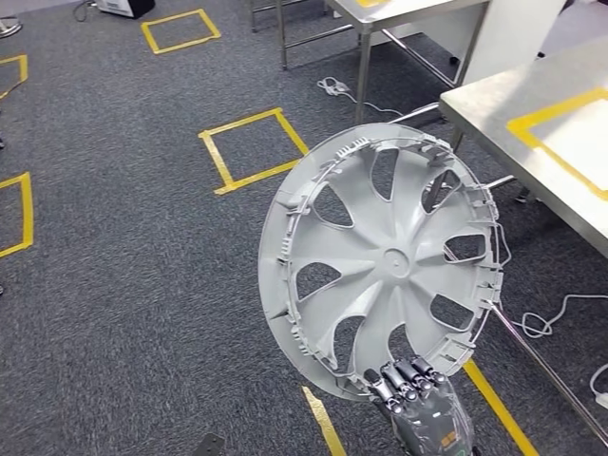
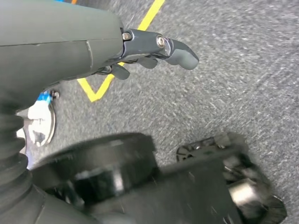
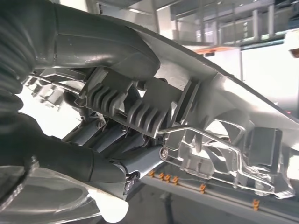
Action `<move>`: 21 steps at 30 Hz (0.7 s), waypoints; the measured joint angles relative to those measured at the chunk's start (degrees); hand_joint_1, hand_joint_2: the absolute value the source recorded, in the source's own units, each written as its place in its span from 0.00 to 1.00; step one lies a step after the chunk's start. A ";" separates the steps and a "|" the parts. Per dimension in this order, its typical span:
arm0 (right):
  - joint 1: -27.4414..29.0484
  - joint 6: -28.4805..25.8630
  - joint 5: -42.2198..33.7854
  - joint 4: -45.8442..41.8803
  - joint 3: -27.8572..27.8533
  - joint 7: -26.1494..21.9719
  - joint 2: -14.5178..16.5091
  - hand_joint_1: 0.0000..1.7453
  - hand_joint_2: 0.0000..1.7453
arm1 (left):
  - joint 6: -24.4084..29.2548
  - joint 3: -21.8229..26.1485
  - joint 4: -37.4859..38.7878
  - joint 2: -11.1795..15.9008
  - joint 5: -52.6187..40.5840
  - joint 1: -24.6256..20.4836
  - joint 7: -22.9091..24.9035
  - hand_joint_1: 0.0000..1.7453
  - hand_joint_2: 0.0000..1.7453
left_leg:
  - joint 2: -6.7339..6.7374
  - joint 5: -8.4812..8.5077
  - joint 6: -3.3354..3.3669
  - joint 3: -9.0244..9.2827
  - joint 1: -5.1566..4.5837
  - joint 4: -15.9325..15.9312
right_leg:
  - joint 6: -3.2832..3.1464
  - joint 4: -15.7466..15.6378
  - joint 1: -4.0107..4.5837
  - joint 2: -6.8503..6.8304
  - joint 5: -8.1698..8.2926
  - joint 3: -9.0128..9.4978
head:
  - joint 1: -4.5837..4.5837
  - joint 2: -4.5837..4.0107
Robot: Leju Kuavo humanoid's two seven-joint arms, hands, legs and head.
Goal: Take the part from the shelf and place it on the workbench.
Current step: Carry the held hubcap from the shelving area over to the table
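- On the floor to the left, yellow tape squares (image 1: 253,149) mark the grey carpet (image 1: 107,266); none of them bears on the task.
- The left hand (image 2: 155,49) hangs low over that carpet in its own wrist view. Its fingers are stretched out and a little apart, and they hold nothing.
- In the middle of the head view, the part, a grey wheel cover (image 1: 380,258), is held up in the air with its ribbed back side toward the camera. It is tilted, with the top edge leaning away.
- The right hand (image 1: 423,404) grips the wheel cover at its lower rim. Its fingers are curled over the rim from below. The right wrist view shows the fingers (image 3: 116,135) folded against the clips and ribs on the inside of the rim.
- To the right stands the workbench (image 1: 495,123), a steel table with a yellow tape outline (image 1: 556,142) on its top. The wheel cover is near its front corner but apart from it, over the floor and not over the table.
- White cables (image 1: 544,318) lie on the carpet beside the table leg.
- Step in hand, as a judgement: carrying. The wheel cover is off the shelf and not yet set down.
- Next move, as a judgement: bring the wheel cover to the right and over the table top, level it, and lower it flat before the fingers let go. The one-sided hold on the rim calls for a slow swing, and the far edge must clear the table corner.
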 joint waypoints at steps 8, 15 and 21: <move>-3.69 0.02 -0.09 4.03 0.79 -0.80 0.36 1.00 1.00 | 0.04 0.05 0.02 0.23 1.15 -0.05 0.06 0.00 1.00 | -5.78 4.16 1.36 0.04 0.02 -2.01 | -0.07 0.49 0.44 6.34 0.19 -0.23 | -0.01 0.00; -5.80 0.01 0.01 6.83 1.51 -1.78 1.42 1.00 1.00 | 0.09 0.14 0.04 0.18 1.44 0.05 0.06 0.00 1.00 | -3.72 5.33 2.64 1.23 0.07 -6.09 | 1.77 5.06 0.15 4.21 -1.97 -4.20 | 0.29 0.01; -6.32 0.01 0.01 8.67 1.90 -1.28 1.68 1.00 1.00 | 0.05 0.14 0.04 0.14 1.11 0.19 0.42 0.00 1.00 | 0.86 4.90 2.59 1.41 -0.12 -6.03 | 2.85 10.93 -0.47 0.20 -2.71 -6.29 | 0.45 0.01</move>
